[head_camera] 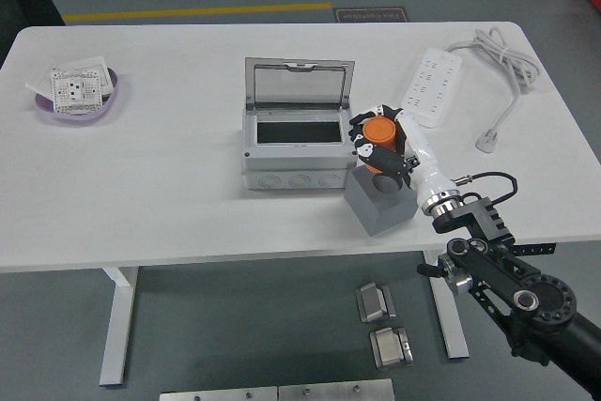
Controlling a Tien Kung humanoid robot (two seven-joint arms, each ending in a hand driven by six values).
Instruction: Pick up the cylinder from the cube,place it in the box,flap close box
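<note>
My right hand (pixel 379 146) is shut on the orange cylinder (pixel 379 134) and holds it lifted off the grey cube (pixel 379 205), just right of the box. The grey box (pixel 299 149) stands at mid-table with its clear lid (pixel 300 83) flapped open and upright behind it. The dark inside of the box shows. The cylinder sits beside the box's right wall, a little above its rim. My left arm is out of view.
A white power strip (pixel 431 87) with its cable (pixel 502 63) lies at the back right. A purple dish (pixel 77 100) with a white socket plate in it sits at the far left. The cube stands near the table's front edge.
</note>
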